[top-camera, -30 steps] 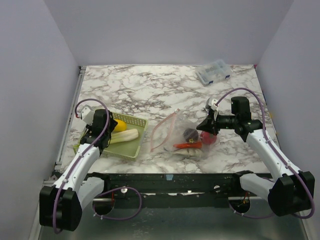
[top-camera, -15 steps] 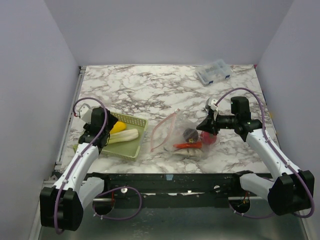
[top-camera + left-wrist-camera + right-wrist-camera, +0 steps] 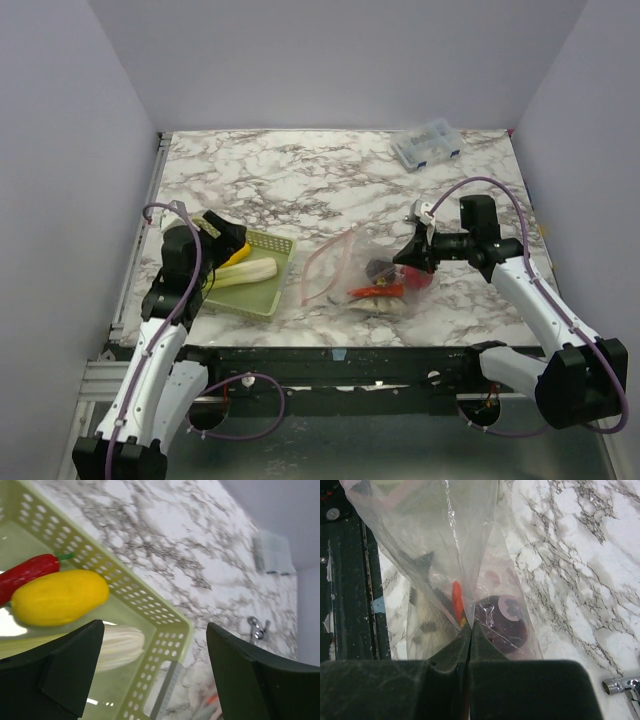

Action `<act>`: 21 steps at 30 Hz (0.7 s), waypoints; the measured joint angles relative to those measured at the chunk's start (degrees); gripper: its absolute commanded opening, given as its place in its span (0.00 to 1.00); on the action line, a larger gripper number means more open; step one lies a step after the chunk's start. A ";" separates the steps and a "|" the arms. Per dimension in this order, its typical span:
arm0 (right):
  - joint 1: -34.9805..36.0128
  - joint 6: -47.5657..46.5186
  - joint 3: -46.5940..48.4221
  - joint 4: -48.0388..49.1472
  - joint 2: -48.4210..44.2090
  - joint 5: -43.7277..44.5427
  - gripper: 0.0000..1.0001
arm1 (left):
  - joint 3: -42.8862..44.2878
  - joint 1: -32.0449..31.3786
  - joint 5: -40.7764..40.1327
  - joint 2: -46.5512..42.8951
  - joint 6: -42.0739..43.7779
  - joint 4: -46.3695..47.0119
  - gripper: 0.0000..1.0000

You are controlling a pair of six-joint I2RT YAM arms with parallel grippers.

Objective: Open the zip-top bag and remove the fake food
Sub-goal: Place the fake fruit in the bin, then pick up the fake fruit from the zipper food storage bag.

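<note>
On the marble table (image 3: 300,180), the right gripper (image 3: 408,256) is clamping the bag (image 3: 350,265) at its three-o'clock end for emptying; the released left gripper (image 3: 228,238) should be reaching for the toy food (image 3: 378,291) next.

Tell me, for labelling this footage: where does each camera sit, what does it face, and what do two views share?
Top external: above and behind the robot, looking down on the table; both arms show.
Left wrist: looks past its spread fingers into the basket.
Right wrist: looks past its shut fingers pinching the zip-top bag.
Shared: top and right wrist both show that bag.
</note>
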 measured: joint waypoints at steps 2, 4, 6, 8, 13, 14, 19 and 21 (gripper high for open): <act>0.00 -0.70 0.00 -0.66 0.02 -0.42 0.01 | -0.76 0.00 5.38 -3.67 1.79 1.49 0.87; 0.00 -1.51 0.00 -1.01 0.02 -0.76 0.01 | -2.60 0.00 11.50 -8.07 2.93 3.85 0.88; 0.00 -2.21 0.00 -1.42 0.02 -1.09 0.01 | -4.59 -0.02 17.11 -11.37 3.28 6.21 0.88; 0.00 -3.04 0.00 -2.03 0.11 -1.44 0.01 | -6.14 -0.02 22.53 -12.70 2.95 8.55 0.88; 0.00 -5.33 0.00 -4.15 0.37 -2.51 0.01 | -9.97 -1.99 33.59 -12.55 -0.02 13.64 0.89; 0.00 -5.73 0.00 -4.35 0.42 -2.62 0.01 | -10.10 -3.74 34.58 -12.35 -0.48 14.01 0.89; 0.00 -6.80 0.00 -5.35 0.96 -2.91 0.01 | -9.97 -14.62 35.63 -11.21 -1.27 16.55 0.89; 0.00 -7.17 0.00 -5.55 1.33 -2.93 0.01 | -9.66 -18.01 35.58 -10.40 -1.22 17.73 0.89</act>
